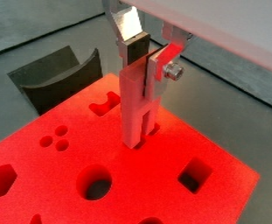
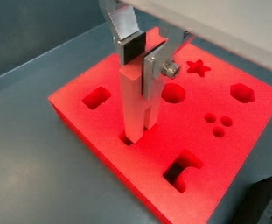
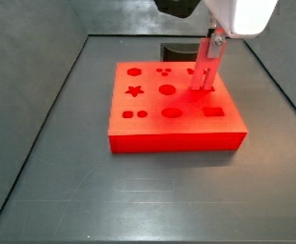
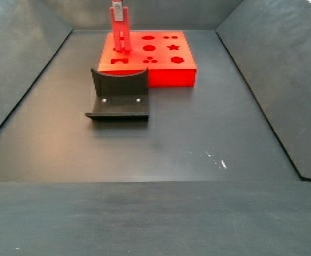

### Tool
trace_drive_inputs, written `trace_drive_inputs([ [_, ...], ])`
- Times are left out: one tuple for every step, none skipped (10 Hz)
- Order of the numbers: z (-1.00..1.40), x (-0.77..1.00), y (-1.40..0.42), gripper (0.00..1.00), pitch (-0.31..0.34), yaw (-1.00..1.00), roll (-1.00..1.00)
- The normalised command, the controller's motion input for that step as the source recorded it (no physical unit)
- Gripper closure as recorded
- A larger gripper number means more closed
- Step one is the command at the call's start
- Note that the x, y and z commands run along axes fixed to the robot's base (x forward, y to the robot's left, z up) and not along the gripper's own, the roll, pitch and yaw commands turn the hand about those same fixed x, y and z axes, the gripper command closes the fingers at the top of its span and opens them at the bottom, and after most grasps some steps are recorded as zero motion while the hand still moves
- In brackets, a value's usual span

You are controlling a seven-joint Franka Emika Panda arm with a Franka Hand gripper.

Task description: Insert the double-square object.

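On the grey surface, the dark fixture stands beside the red block. Above the block, the gripper has its jaws clamped on the upright double-square object, whose lower end is just over a block hole.

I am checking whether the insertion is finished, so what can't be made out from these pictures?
- How well the double-square object lines up: in both wrist views its lower end hides part of a hole of the red block.
- The hand: its body is cut off by the picture edge in both wrist views.
- In a side view the bar is too small to judge.
- The fixture is cut off by the corner.
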Motion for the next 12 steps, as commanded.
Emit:
trace_drive_inputs([
  [-0.09,0.14,0.00,1.00,0.019,0.00,0.01],
  [-0.08,0.03,-0.03,1.00,0.016,0.00,0.01],
  [-0.09,0.05,-0.03,1.00,0.000,0.00,0.01],
  [-0.13,0.00,-0.04,1.00,0.000,0.00,0.00],
  [-0.10,0.00,-0.07,1.00,0.000,0.00,0.02],
  [-0.06,0.00,-0.13,1.00,0.000,0.00,0.01],
  [-0.10,0.03,-0.13,1.00,0.000,0.00,0.00],
  [-0.18,0.02,0.00,1.00,0.000,0.00,0.00],
  [-0.27,0.04,0.00,1.00,0.000,0.00,0.00],
  [-0.45,0.11,0.00,1.00,0.007,-0.01,0.00],
  [-0.64,0.07,0.02,1.00,0.000,-0.07,0.02],
  [-0.55,0.09,0.00,1.00,0.000,-0.10,0.06],
])
